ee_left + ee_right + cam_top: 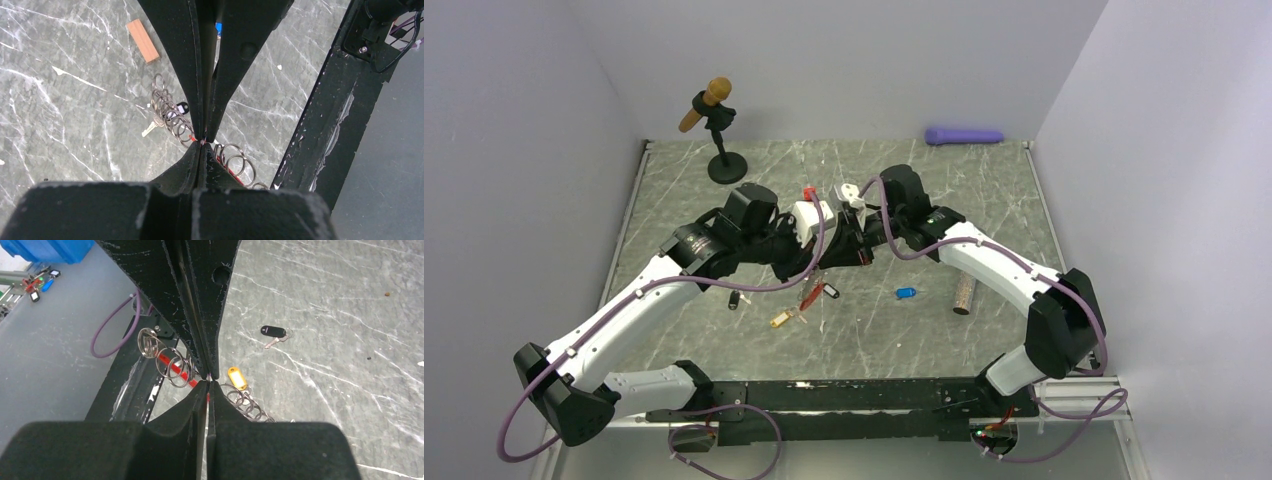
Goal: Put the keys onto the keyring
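Keyring: rings gleaming as polished silver metal, clip showing as red plastic. Black key tag and yellow tag shining as glossy plastic. Block showing as bare matt wood. Table looking smooth, grey, marble-veined, faintly sheening. Right gripper showing matt black, grainy plastic, edges whitening with scuffs.

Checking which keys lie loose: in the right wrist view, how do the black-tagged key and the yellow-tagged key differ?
The black-tagged key has a black tag, the yellow-tagged key a yellow one. The black-tagged key lies alone on the table, silver blade showing; the yellow-tagged key shows beside the keyring, blade hidden. Both have oblong tags.
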